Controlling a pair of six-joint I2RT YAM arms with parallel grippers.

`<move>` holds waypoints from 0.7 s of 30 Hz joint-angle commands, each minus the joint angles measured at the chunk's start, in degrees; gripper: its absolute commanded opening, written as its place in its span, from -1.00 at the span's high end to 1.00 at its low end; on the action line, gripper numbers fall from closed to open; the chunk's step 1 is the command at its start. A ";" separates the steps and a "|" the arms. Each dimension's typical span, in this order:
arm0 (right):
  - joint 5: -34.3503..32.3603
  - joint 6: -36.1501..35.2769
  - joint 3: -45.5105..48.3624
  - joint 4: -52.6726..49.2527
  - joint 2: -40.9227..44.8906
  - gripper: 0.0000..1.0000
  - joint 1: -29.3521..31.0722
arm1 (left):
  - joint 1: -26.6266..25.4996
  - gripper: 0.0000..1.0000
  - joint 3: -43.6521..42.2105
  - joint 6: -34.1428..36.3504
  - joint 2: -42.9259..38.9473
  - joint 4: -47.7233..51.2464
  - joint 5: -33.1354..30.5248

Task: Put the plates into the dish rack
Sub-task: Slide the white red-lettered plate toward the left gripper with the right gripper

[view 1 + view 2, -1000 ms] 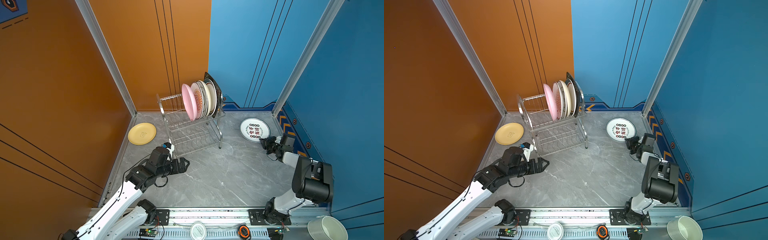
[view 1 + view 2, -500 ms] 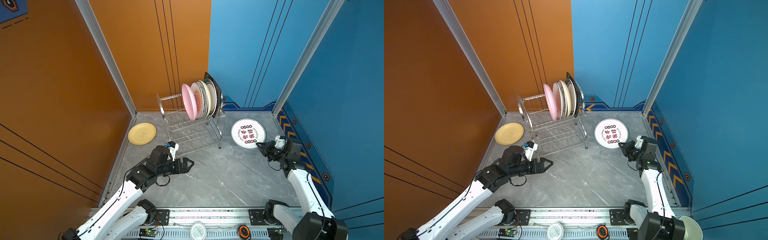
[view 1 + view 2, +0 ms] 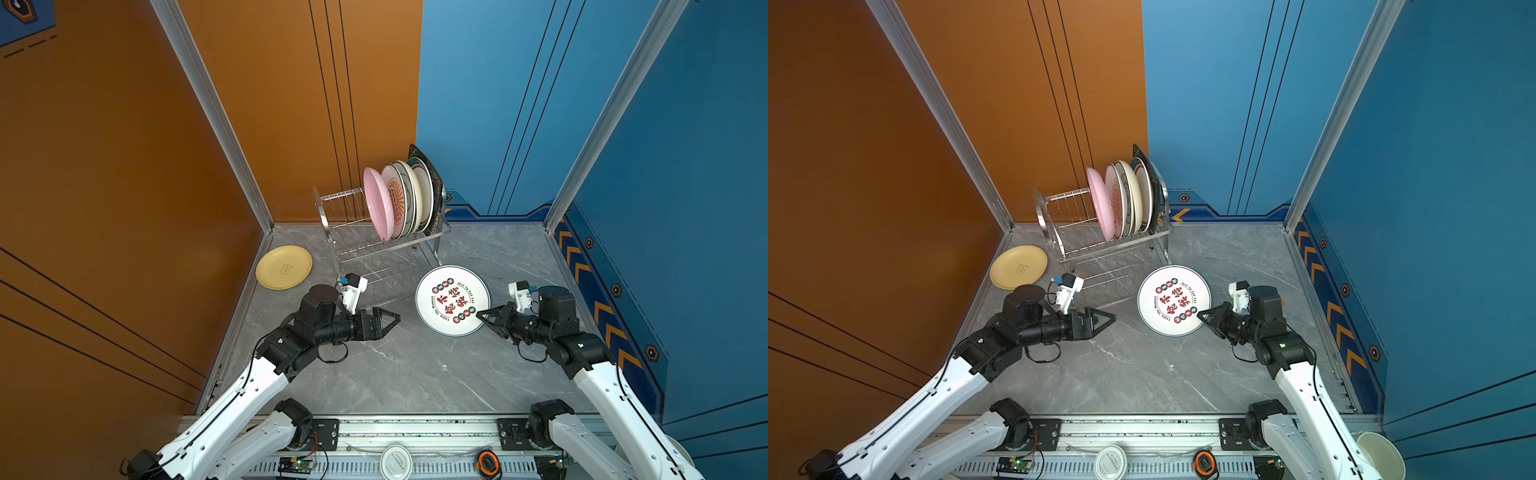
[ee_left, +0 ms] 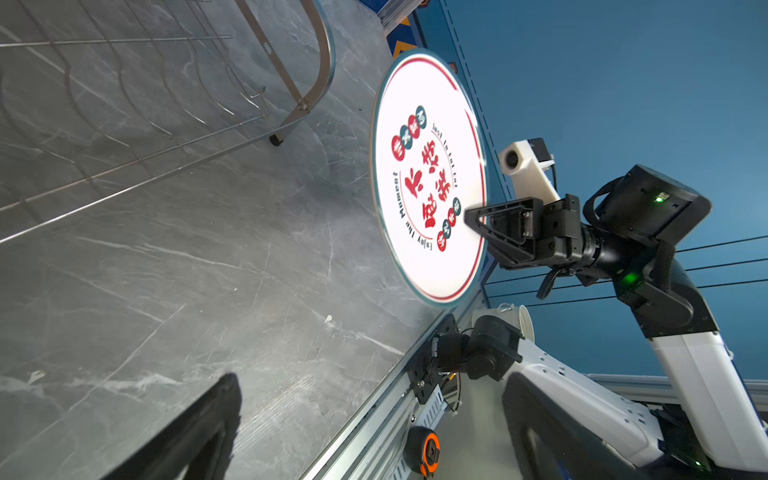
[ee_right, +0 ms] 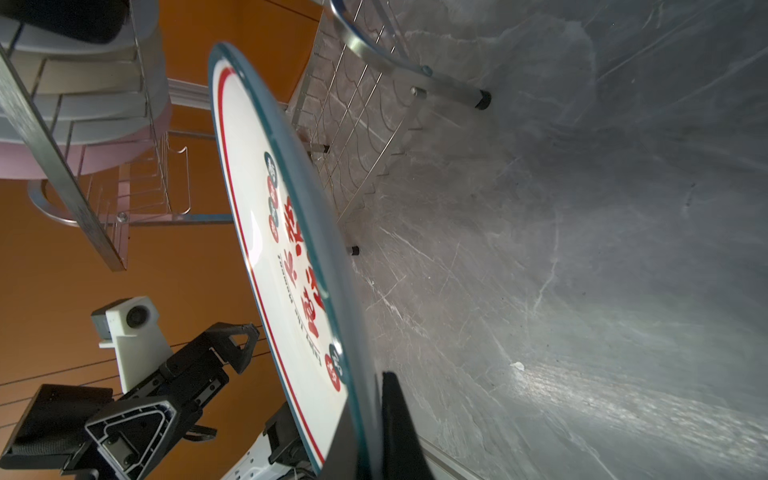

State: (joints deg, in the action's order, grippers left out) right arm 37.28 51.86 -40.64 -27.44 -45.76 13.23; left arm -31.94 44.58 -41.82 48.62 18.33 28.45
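Left wrist view: the right gripper (image 4: 471,216) pinches the character plate (image 4: 428,174) at its rim, raised off the table. The left gripper (image 3: 395,321) gapes empty. The transfer step is likely in hand; the next move calls for a free slot in the dish rack (image 3: 386,249).

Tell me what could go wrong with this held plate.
The right gripper pinches the white plate only at its rim, so it could slip or swing. The plate hangs close to the dish rack and could clip its end frame. The open left gripper points at the plate; a mistimed handover might drop it.
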 commanded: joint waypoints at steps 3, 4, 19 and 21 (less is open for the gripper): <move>-3.24 -1.11 -5.76 1.19 -1.15 1.00 7.50 | -0.12 -0.87 -1.99 -2.27 0.09 -6.21 4.17; -3.71 -1.42 -6.42 1.22 -1.80 1.00 9.03 | -0.06 -0.84 -2.20 -2.58 0.05 -6.73 4.21; -3.91 -3.33 -12.87 5.53 -10.46 1.00 21.25 | 1.84 -0.15 -3.27 -6.23 -0.89 -11.03 5.17; -3.56 -4.05 -13.57 5.64 -11.44 1.00 22.12 | 2.05 0.01 -3.83 -7.06 -1.31 -11.80 5.52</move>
State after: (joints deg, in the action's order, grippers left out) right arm 32.73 50.11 -51.55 -25.28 -56.38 34.09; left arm -30.22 41.67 -47.99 48.42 9.82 31.62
